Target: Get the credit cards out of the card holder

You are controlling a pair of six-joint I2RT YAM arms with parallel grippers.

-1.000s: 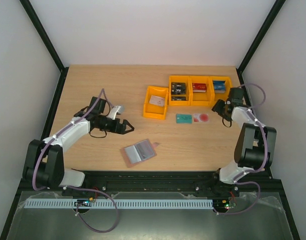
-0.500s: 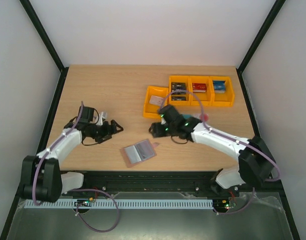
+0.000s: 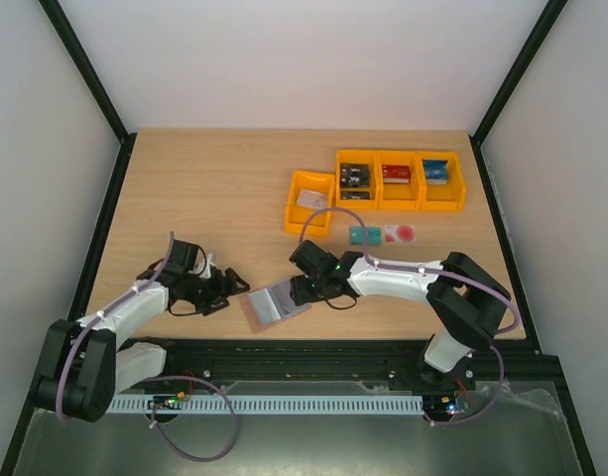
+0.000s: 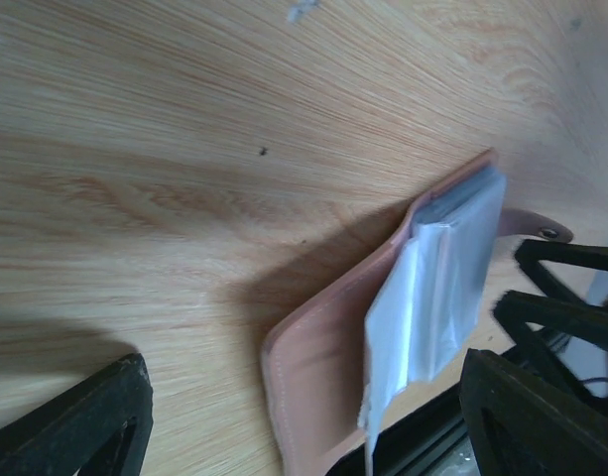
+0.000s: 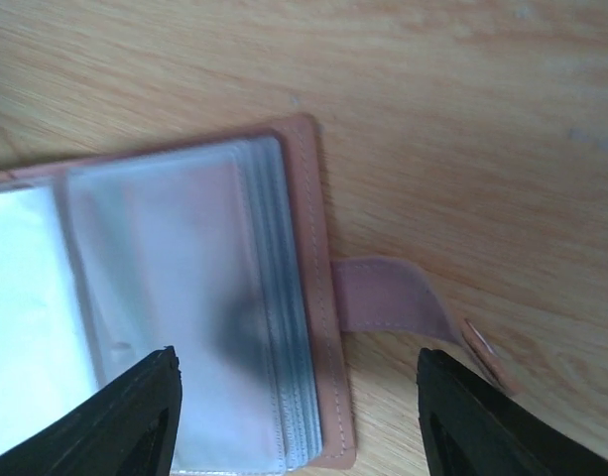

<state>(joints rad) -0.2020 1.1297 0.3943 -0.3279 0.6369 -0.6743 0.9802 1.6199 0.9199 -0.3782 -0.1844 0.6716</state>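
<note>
Lying open on the bench (image 3: pixel 184 188), near its front edge and between the two arms: one card holder (image 3: pixel 274 302), pinkish-brown, clear sleeves facing up. Progress, as judged: partly done. One red-and-white card (image 3: pixel 401 234) lies out on the bare wood well behind the holder, just beside a teal card (image 3: pixel 364 235), both in front of the orange bins (image 3: pixel 305 229). No light blue-grey card can be picked out on the bench. A greyish edge shows among the sleeves in the left wrist view, so a card may remain inside; the pictures do not settle it. Left to do, on that reading: check the sleeves and draw out whatever is in them. Orientation: the spread holder has its long axis across the bench, left to right, tilted a little so the left end sits nearer the front edge. Its closing tab (image 5: pixel 383 297) with snap (image 5: pixel 477 342) points right, toward the right arm. The sleeve stack lies on the right half, flat. Left fingers (image 4: pixel 75 426): spread wide, holding nothing, at the holder's left end. Right fingers (image 5: pixel 115 416): also spread wide and empty, low over the right half, straddling sleeves and tab.
</note>
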